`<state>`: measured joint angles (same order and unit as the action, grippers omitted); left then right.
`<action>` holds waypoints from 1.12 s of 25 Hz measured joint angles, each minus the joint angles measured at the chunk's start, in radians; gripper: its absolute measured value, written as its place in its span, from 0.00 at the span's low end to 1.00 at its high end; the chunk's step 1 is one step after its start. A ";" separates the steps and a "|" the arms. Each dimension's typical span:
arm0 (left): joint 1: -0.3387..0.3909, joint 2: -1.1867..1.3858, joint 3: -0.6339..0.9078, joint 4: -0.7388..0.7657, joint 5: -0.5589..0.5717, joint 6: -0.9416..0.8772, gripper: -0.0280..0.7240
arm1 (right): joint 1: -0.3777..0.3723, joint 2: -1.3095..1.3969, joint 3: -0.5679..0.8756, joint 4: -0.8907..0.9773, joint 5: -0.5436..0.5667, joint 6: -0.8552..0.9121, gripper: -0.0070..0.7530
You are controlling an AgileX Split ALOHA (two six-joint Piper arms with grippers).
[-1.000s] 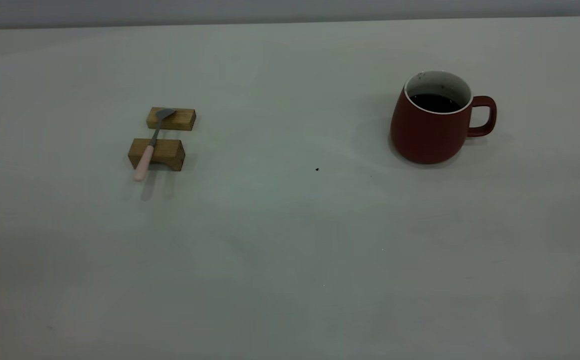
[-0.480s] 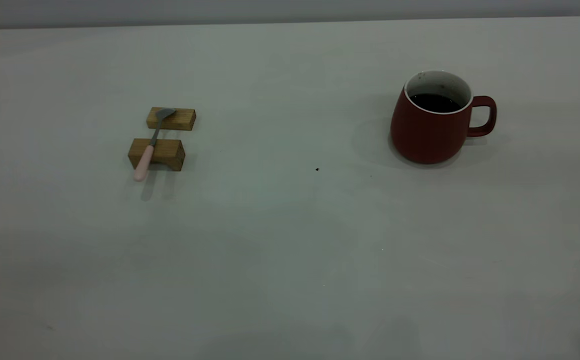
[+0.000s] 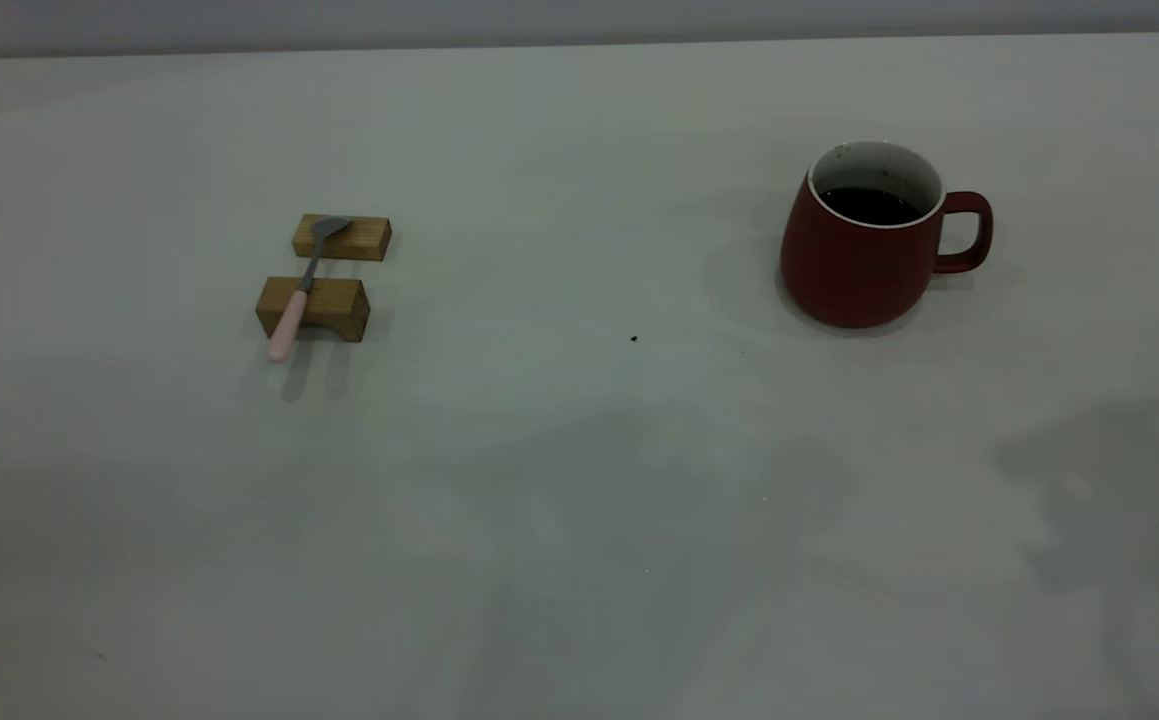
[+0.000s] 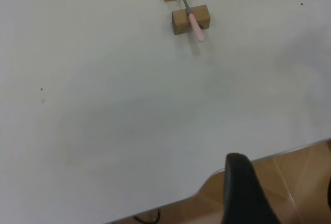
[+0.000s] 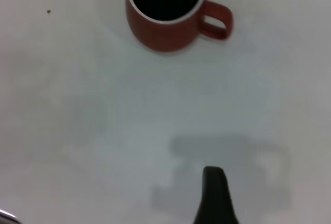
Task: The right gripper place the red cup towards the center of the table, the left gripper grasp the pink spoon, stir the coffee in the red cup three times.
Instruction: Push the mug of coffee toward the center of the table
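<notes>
Two wooden blocks stand on the left part of the surface, one behind the other with a gap between them. The far block is flat and low; the near block is taller, with a notch cut under its middle. The spoon lies across both: its grey bowl rests on the far block, its neck bridges the gap, and its pink handle crosses the near block and juts out past the block's front edge, clear of the surface.

The cup stands upright on the right part of the surface, well apart from the blocks, handle pointing right. Coffee sits well below the rim. Nothing stands between cup and blocks; a tiny dark speck lies on the surface between them.

The surface is plain pale grey-white. Soft shadows fall across its near half. In the left wrist view its edge shows with brown floor tiles beyond.

Neither hand appears in the exterior view. The left hand shows one black finger over the surface edge, far from the spoon; its opening cannot be told. The right hand shows one black finger above bare surface, apart from the cup; its opening cannot be told. Neither holds anything visible.
</notes>
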<state>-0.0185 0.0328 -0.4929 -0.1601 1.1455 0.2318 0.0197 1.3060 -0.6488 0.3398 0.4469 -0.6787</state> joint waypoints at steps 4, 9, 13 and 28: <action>0.000 0.000 0.000 0.000 0.000 0.000 0.65 | 0.000 0.204 -0.104 0.107 -0.027 -0.250 0.78; 0.000 0.000 0.000 0.000 0.000 0.000 0.65 | 0.000 0.434 -0.216 0.197 -0.080 -0.664 0.78; 0.000 0.000 0.000 0.000 0.000 0.000 0.65 | 0.000 0.588 -0.288 0.230 -0.104 -1.011 0.78; 0.000 0.000 0.000 0.000 0.000 0.000 0.65 | 0.000 0.922 -0.525 0.507 -0.149 -1.448 0.78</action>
<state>-0.0185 0.0328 -0.4929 -0.1601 1.1455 0.2318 0.0197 2.2277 -1.1735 0.8467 0.2983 -2.1266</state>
